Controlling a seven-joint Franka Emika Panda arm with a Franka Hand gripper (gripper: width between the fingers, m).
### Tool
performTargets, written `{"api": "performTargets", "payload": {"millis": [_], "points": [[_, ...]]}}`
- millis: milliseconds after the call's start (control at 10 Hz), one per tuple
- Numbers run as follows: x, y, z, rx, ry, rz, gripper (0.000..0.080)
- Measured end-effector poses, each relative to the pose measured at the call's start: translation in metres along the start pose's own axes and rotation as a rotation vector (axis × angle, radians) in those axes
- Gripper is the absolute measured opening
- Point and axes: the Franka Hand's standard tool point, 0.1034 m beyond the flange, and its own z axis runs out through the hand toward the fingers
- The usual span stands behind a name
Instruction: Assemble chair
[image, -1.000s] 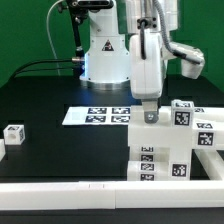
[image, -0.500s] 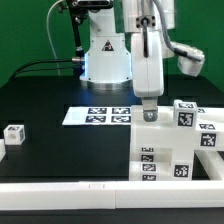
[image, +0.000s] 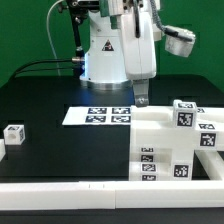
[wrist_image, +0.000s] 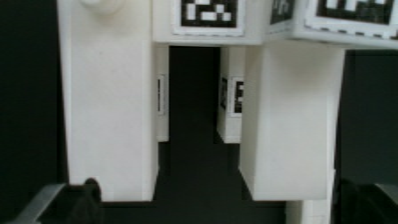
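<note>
The partly built chair (image: 165, 145) stands at the exterior view's right, a blocky white cluster with black-and-white tags on its faces. My gripper (image: 143, 98) hangs just above and behind its upper left block, open and holding nothing. In the wrist view two white bars of the chair (wrist_image: 107, 100) run side by side with a dark gap between them, and tags (wrist_image: 214, 10) show at their far end. My dark fingertips (wrist_image: 79, 203) sit at either side of the bars, wide apart and touching nothing. A loose small white tagged block (image: 14, 133) lies far off at the exterior view's left.
The marker board (image: 98, 115) lies flat on the black table between the robot base (image: 105, 60) and the chair. A long plain white border rail (image: 70, 195) runs along the table's front edge. Cables trail behind the base at the left.
The gripper has lifted off the chair's top block and drawn back toward the base, staying open. The chair parts have shifted slightly to the right.
</note>
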Motion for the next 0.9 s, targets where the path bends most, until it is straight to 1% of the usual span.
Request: {"api": "performTargets", "payload": {"millis": [100, 200, 300, 400, 500, 600, 700, 900], "points": [[0.003, 0.001, 0.000, 0.001, 0.002, -0.040, 0.0649], [0.019, 0.005, -0.002, 0.010, 0.006, -0.224, 0.0649], [0.050, 0.018, -0.005, 0.010, 0.005, -0.409, 0.0649], [0.083, 0.030, -0.006, 0.004, 0.005, -0.544, 0.0649], [0.105, 0.034, -0.004, -0.001, 0.014, -0.701, 0.0649], [0.108, 0.033, -0.001, 0.012, 0.046, -0.811, 0.0649], [0.104, 0.033, 0.000, 0.011, 0.041, -0.826, 0.0649], [0.106, 0.033, 0.000, 0.007, 0.044, -0.992, 0.0649]]}}
